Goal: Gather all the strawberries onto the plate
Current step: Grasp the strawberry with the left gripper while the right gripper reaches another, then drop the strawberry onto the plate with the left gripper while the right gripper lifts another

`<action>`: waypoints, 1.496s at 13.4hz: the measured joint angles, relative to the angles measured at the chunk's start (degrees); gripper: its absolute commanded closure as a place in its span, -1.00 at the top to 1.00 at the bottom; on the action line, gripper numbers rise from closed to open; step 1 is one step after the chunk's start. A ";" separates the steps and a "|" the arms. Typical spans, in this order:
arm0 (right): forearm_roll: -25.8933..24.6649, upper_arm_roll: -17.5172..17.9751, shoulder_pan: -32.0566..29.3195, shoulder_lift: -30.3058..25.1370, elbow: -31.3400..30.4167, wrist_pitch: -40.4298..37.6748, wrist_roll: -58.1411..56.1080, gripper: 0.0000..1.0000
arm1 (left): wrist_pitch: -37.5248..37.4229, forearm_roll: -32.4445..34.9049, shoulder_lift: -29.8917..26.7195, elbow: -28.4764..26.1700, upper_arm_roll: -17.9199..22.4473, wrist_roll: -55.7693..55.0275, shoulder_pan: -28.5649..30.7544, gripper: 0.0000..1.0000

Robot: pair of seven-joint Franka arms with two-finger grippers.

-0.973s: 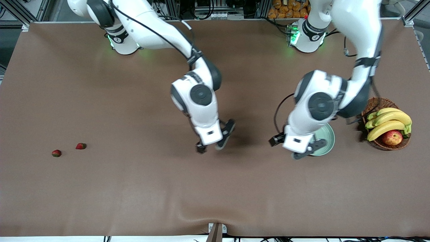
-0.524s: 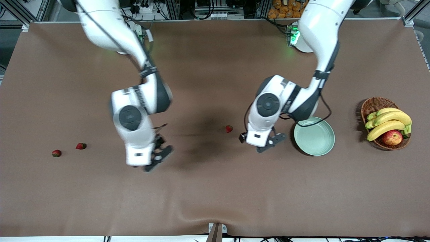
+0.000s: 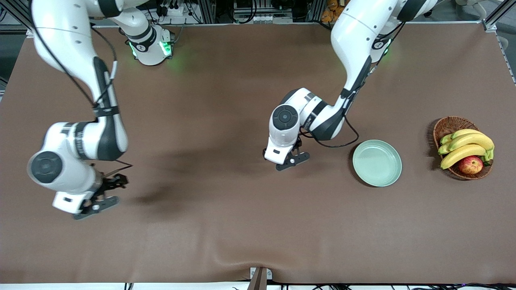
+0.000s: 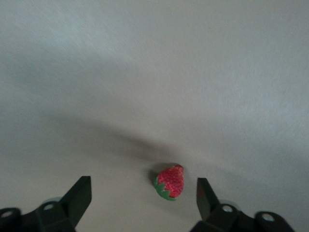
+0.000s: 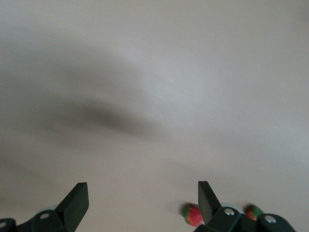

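Presently, one strawberry (image 4: 170,182) lies on the counter (image 3: 225,225) between the spread fingers of the left hand (image 3: 287,160), at nine o'clock from the plate (image 3: 377,162), which holds no berry. Left hand: open, empty, low over that berry. Right hand (image 3: 96,199): open, empty, over the right arm's end of the counter, two more strawberries (image 5: 193,215) showing beside one finger. Advice: centre each berry before closing; squeeze lightly, lift straight.
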 measured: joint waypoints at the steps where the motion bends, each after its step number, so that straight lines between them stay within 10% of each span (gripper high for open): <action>1: 0.20 0.06 -2.12 0.14 -0.34 0.55 0.01 1.00 | 0.41 0.00 0.72 0.01 0.00 0.00 -0.39 0.25; 12: 11.46 1.04 -14.46 8.26 -5.64 4.31 1.85 1.00 | 6.63 0.04 3.90 0.07 0.10 0.04 -1.04 -0.01; 18: 11.47 1.27 -14.17 8.25 -7.85 4.32 3.32 1.00 | 6.76 0.04 3.94 0.17 0.10 0.21 -1.23 -1.00; 20: 11.48 1.28 -14.17 8.25 -7.86 4.30 3.34 -0.72 | 6.78 0.04 3.92 0.54 0.25 0.91 -1.13 -1.00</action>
